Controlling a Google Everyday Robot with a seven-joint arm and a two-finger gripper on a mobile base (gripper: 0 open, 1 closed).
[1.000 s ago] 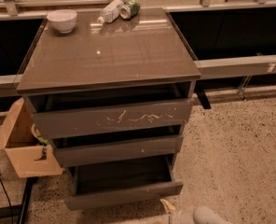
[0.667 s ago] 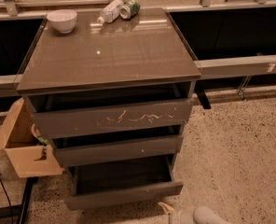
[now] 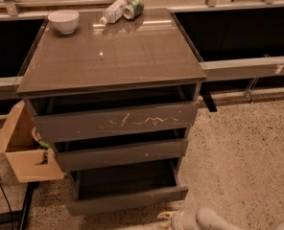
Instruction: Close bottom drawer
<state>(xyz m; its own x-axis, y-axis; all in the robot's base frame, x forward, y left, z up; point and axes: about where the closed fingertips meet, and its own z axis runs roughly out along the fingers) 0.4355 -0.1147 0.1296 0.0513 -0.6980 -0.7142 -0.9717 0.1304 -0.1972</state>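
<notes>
The bottom drawer (image 3: 127,200) is the lowest of three grey-brown drawers in the cabinet. It stands pulled out, with its dark inside open to view and its plain front panel facing me. The scratched top drawer front (image 3: 115,121) and the middle front (image 3: 120,155) sit above it, each slightly out. My gripper (image 3: 167,218) shows at the bottom edge, pale, low and just below the right end of the bottom drawer's front, a short way from it.
On the cabinet top (image 3: 108,56) stand a white bowl (image 3: 64,20), a lying plastic bottle (image 3: 112,11) and a green can (image 3: 134,8). An open cardboard box (image 3: 19,147) sits left of the cabinet. Speckled floor (image 3: 242,152) spreads to the right.
</notes>
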